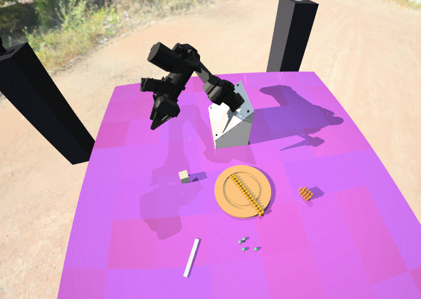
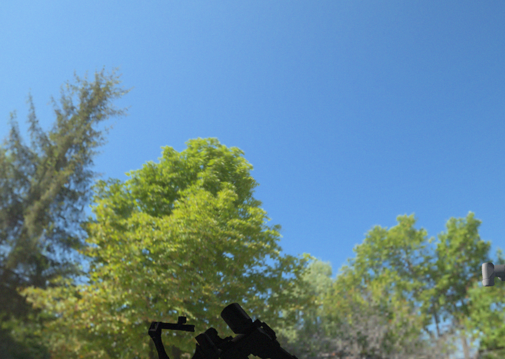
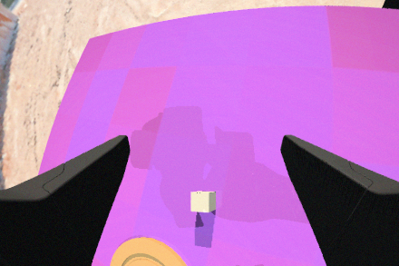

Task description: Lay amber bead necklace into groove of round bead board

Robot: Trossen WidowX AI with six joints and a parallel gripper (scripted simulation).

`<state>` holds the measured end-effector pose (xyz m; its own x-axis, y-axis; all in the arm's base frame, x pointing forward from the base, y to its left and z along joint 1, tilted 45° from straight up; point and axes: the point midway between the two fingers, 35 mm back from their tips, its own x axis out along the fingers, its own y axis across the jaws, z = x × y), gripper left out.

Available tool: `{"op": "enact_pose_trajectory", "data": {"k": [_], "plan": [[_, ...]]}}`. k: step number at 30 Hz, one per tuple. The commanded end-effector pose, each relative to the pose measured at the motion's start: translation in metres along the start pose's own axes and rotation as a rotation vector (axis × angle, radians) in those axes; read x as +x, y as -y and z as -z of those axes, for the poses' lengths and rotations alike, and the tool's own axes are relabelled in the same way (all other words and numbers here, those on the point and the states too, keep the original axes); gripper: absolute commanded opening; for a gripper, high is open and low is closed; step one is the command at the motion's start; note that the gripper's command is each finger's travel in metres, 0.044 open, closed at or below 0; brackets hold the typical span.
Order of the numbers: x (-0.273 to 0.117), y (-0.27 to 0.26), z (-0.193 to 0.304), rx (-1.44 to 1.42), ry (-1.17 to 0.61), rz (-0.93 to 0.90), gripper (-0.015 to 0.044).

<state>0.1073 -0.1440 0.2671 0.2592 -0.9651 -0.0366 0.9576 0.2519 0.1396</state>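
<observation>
The round bead board (image 1: pixel 221 194) (image 3: pixel 145 245) is tan with ring-shaped grooves; only its edge shows at the bottom of the wrist view. A strand of amber beads (image 1: pixel 245 192) lies across it as a narrow, nearly straight double row, crossing the grooves rather than following them. Its near right end reaches the board's rim. My gripper (image 1: pixel 158 123) (image 3: pixel 206 143) is open and empty, high above the table, beyond and left of the board in the top view. The exterior view shows only upper parts of the arm.
A cream cube (image 1: pixel 184 176) (image 3: pixel 202 201) stands left of the board. A compact orange bead cluster (image 1: pixel 305 193) lies to its right. Several green beads (image 1: pixel 243 239) and a white bar (image 1: pixel 191 257) lie nearer the camera. A grey-white angled block (image 1: pixel 233 134) stands behind the board.
</observation>
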Motion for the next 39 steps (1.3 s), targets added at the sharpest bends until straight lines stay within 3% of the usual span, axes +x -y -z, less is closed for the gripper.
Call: {"op": "enact_pose_trajectory", "data": {"k": [1, 8, 39], "plan": [[0.000, 0.000, 0.000, -0.002, -0.001, -0.001, 0.0374], [0.004, -0.026, 0.005, -0.124, -0.050, -0.049, 0.0200], [0.028, -0.171, 0.090, -0.936, -0.352, -0.240, 0.0200]]}}
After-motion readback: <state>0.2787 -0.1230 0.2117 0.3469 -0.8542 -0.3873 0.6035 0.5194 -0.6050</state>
